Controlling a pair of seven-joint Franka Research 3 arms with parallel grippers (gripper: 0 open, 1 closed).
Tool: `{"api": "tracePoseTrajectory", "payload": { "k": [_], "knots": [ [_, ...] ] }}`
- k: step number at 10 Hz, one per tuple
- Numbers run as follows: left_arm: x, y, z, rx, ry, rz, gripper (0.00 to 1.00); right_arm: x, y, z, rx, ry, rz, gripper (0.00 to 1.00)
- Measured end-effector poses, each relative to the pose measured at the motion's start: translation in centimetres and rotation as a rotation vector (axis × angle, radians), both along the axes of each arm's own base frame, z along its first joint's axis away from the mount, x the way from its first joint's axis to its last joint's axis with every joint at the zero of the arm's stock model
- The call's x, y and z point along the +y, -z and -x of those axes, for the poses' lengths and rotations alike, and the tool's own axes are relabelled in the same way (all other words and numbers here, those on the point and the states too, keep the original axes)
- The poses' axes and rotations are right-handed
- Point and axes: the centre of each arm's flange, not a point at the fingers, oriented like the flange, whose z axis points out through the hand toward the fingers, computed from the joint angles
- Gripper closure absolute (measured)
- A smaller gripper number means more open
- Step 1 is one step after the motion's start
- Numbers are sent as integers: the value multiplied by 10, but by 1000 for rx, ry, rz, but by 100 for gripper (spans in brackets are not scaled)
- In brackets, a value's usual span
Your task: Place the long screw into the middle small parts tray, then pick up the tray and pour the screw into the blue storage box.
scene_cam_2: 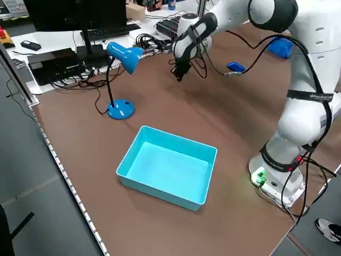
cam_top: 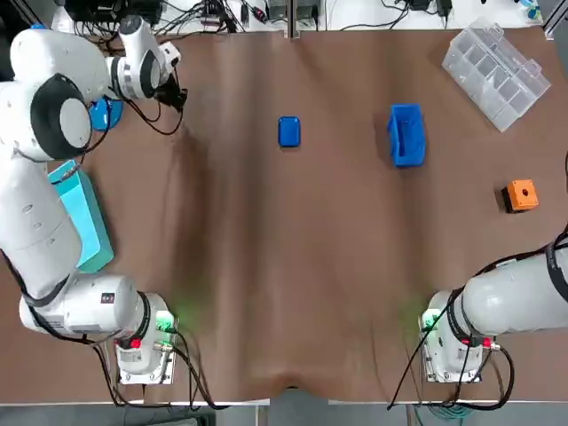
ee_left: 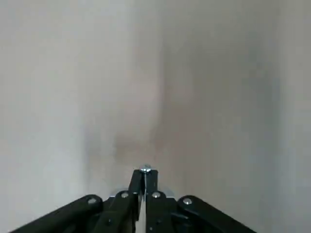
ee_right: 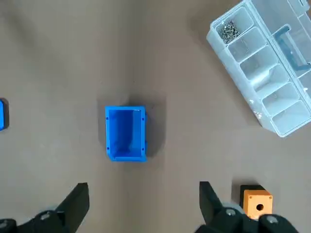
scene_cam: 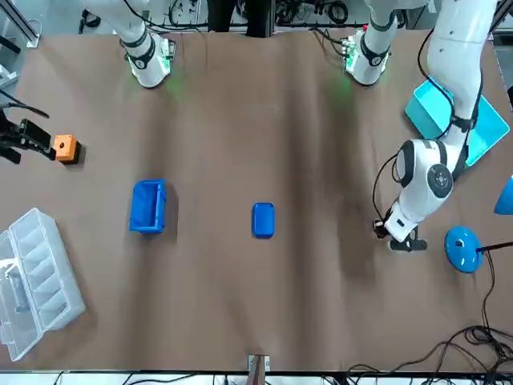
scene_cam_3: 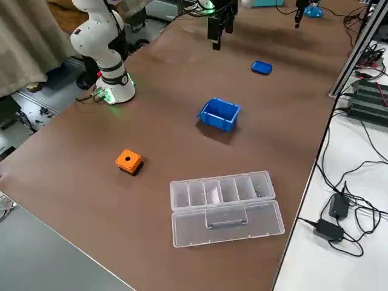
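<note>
R gripper (ee_right: pixel 142 187): parked high over near-right of table (cam_top: pixel 293 293), fingers spread wide, holding nothing.
bin (cam_top: pixel 89 226): teal, near-left, empty; not a task item.
block (cam_top: pixel 522 194): orange, right edge, nearer than box.
tray (cam_top: pixel 288 131): small, blue, mid-table on far half; nothing seen in it; well apart from L gripper.
box (cam_top: pixel 406 135): blue, open top, to the right of tray w/ a clear gap; looks empty.
L gripper (cam_top: pixel 177 98): far-left, near lamp (scene_cam_2: pixel 123 55); looks clear of table; fingers pinched together on screw.
screw (ee_left: pixel 145 169): only the head shows, at the very fingertips; shank hidden betw. them.
organizer (cam_top: pixel 495 73): clear, far-right corner, lid open.
step (est.): screw in hand, carry to tray is next; nothing placed yet.
risk 1: tip-only pinch, so screw may pivot or slip on the long traverse, esp. w/ a fast move or a hard stop.
risk 2: tray is small and shallow. A release from too high or off-centre could bounce the screw out or leave it across the rim.
risk 3: wrist cables hang close to lamp, so a snag is poss. on departure.
risk 4: at pour, a steep or fast tilt could throw screw past box.
</note>
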Motion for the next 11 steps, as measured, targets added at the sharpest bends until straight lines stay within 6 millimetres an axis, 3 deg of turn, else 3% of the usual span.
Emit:
{"api": "tracePoseTrajectory", "payload": {
  "k": [3,8,9,11],
  "knots": [
    [-65,-45,0,16,19,49,93,1,0,0,-3,-1,0,0],
    [-201,-107,15,5,-117,192,93,0,0,0,-3,-1,-1,0],
    [-232,-113,22,13,-128,209,93,1,1,-1,-2,-1,-1,0],
    [-291,-104,31,43,-138,248,93,3,3,-1,5,-5,-2,0]
  ]
}}
